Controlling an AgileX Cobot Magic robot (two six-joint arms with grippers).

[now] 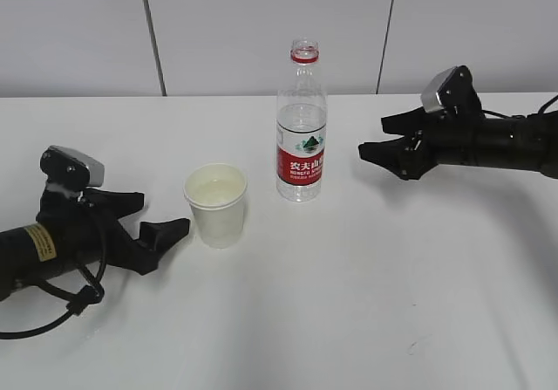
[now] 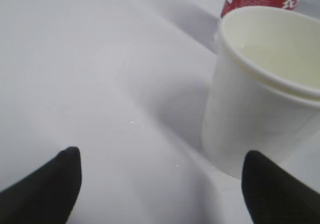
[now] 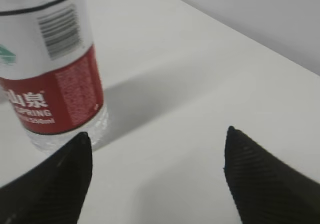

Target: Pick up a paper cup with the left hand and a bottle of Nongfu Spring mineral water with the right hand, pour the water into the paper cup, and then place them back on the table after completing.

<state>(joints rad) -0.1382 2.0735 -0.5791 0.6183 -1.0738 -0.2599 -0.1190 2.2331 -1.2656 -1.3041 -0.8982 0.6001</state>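
Note:
The white paper cup (image 1: 215, 204) stands upright on the white table (image 1: 349, 303) with clear water in it. It also shows in the left wrist view (image 2: 260, 98). The bottle (image 1: 302, 124), clear with a red label and no cap, stands upright just right of and behind the cup. It also shows in the right wrist view (image 3: 50, 73). My left gripper (image 1: 155, 215) is open and empty, low on the table just left of the cup. My right gripper (image 1: 377, 139) is open and empty, a short way right of the bottle.
A grey-white panelled wall (image 1: 261, 32) runs behind the table's far edge. A black cable (image 1: 61, 307) loops on the table under the left arm. Bare tabletop lies in front of the cup and bottle.

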